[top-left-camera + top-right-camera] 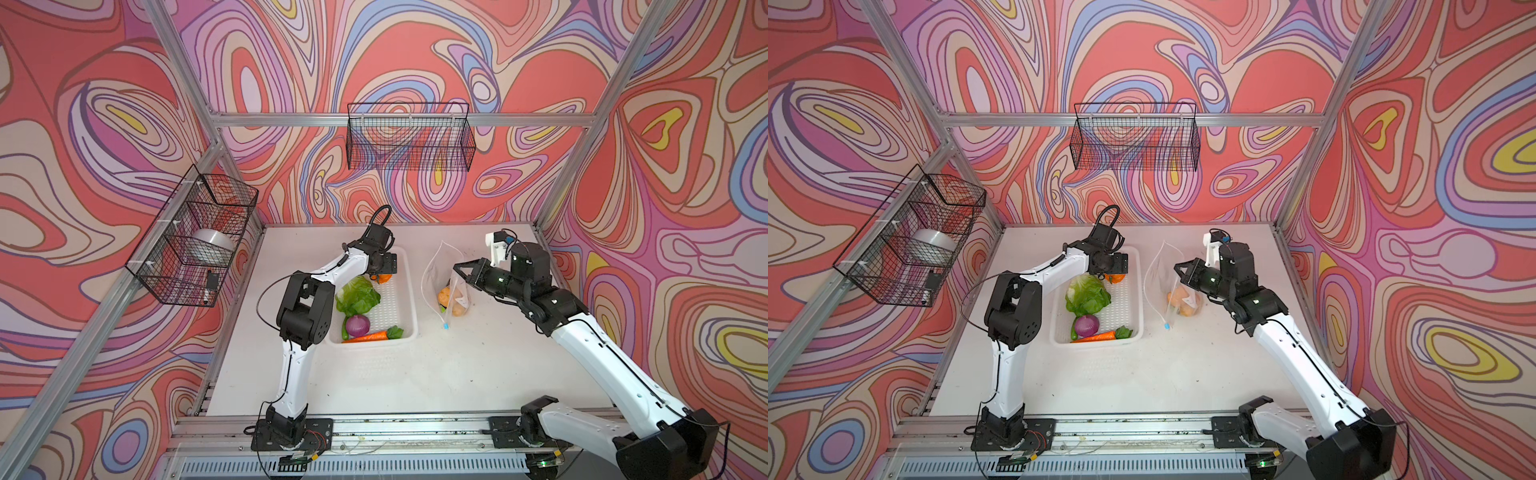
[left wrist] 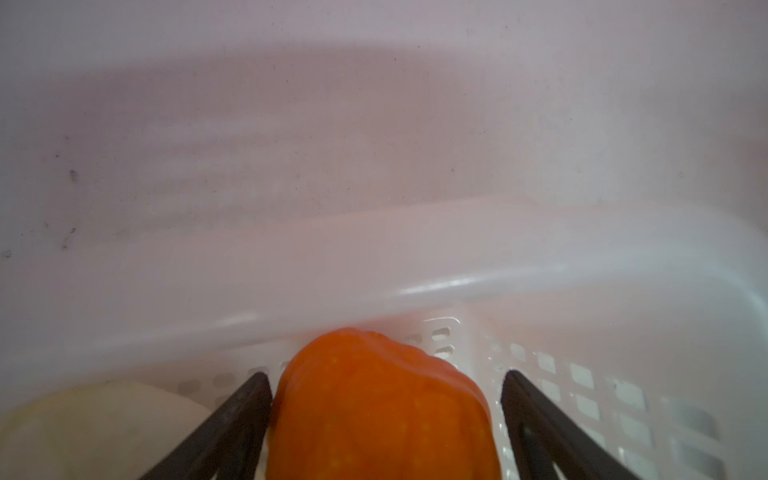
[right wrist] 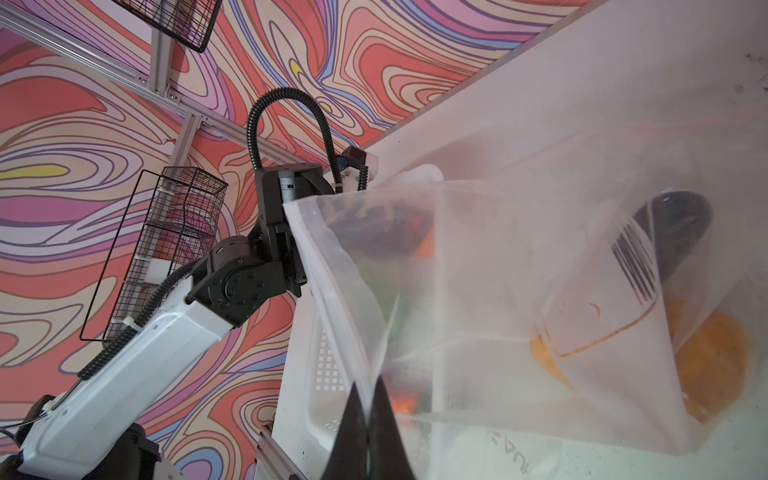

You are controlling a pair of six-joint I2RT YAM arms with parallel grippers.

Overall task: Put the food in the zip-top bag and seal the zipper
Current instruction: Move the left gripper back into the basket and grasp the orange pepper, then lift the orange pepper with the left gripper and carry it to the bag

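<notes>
Surface: flat white tabletop, matt, with small dark specks. An aluminium rail along its front edge carries both arm bases.
Room: three walls in a swirling print of red, pink, lilac, blue and yellow, with an aluminium frame beam across the back wall.
Wall fittings: black wire basket hung on the back wall. A partitioned black wire rack hangs on the left wall, with a silvery round object inside.
Tray: white perforated plastic basket, on the table left of centre, its long side running front to back.
Tray contents: leafy green toy lettuce; purple toy onion in front of it; orange toy carrot along the front wall; small green piece beside the onion.
Left arm: left gripper is down in the far end of the tray, jaws spread wide around a ribbed orange toy vegetable. One finger is at its side and the other stands clear, so it is not gripped.
Bag: clear zip-top bag, upright on the table just right of the tray, mouth open.
Zipper: white closure strip along the mouth edge, with a small blue slider tab at its front end, low near the table.
Bag contents: round orange piece and tan piece at the bottom; dark elongated piece behind the barcode label.
Right arm: right gripper has its jaws pinched tight on the bag's upper edge, holding it up.
</notes>
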